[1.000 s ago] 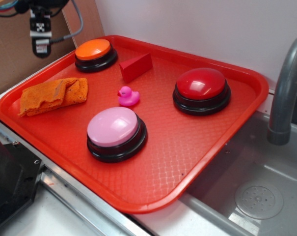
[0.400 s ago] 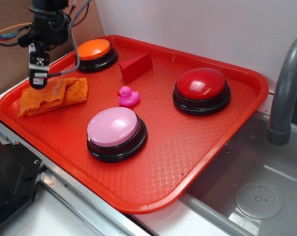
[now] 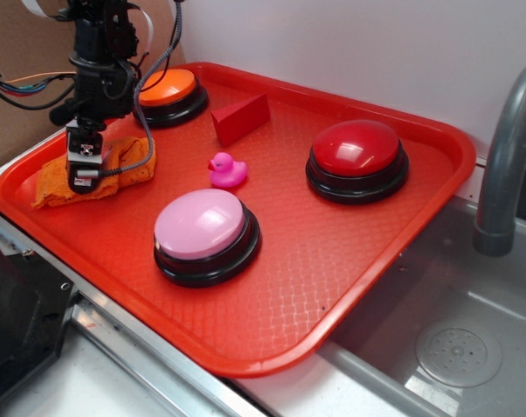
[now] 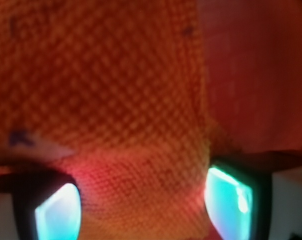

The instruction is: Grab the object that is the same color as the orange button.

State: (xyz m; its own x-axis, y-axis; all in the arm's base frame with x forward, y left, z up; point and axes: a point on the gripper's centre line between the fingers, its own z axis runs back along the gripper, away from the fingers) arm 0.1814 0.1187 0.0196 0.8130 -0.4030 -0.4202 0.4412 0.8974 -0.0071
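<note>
Claw (image 3: pixel 83 178) is down on the rag (image 3: pixel 123 165), at the left end of the tray (image 3: pixel 349 261). From the wrist camera I see both fingers (image 4: pixel 58 212) spread apart, one at each lower corner, with the rag's (image 4: pixel 116 115) weave filling the space between them; not clamped on anything. View is blurred, so I cannot tell whether the fingertips touch the cloth. Rag lies crumpled and flat near the tray's left rim, just in front of the orange button (image 3: pixel 165 94), which sits at the back left corner. Red wedge (image 3: pixel 242 117) is beside that button to the right. Pink duck (image 3: pixel 227 170) stands near the tray's middle, between the wedge and the pink button (image 3: pixel 206 234). Red button (image 3: pixel 357 159) is at the right side, well apart from the rag. Sink (image 3: pixel 454 347) and grey faucet (image 3: pixel 506 165) lie to the right of the tray.
</note>
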